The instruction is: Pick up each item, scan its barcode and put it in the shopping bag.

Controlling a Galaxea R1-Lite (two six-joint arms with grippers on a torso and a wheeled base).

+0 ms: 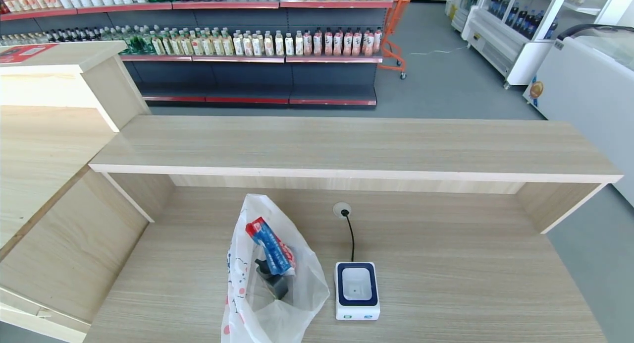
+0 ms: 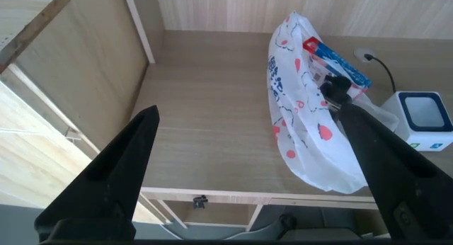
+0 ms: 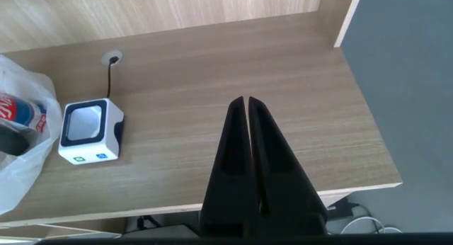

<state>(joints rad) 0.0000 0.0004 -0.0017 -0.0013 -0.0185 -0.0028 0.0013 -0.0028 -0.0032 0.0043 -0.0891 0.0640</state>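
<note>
A translucent white shopping bag with red prints stands on the lower counter, its mouth open. Inside it lie a red and blue packet and a dark item. The white barcode scanner with a dark blue frame sits just right of the bag, its black cable running to a grommet. In the left wrist view, my left gripper is open, held above the counter beside the shopping bag. My right gripper is shut on nothing, above bare counter to the side of the scanner.
A raised wooden ledge runs along the back of the counter, with side panels at left and right. Shop shelves of bottles stand beyond, fridges at the right. The counter right of the scanner is bare wood.
</note>
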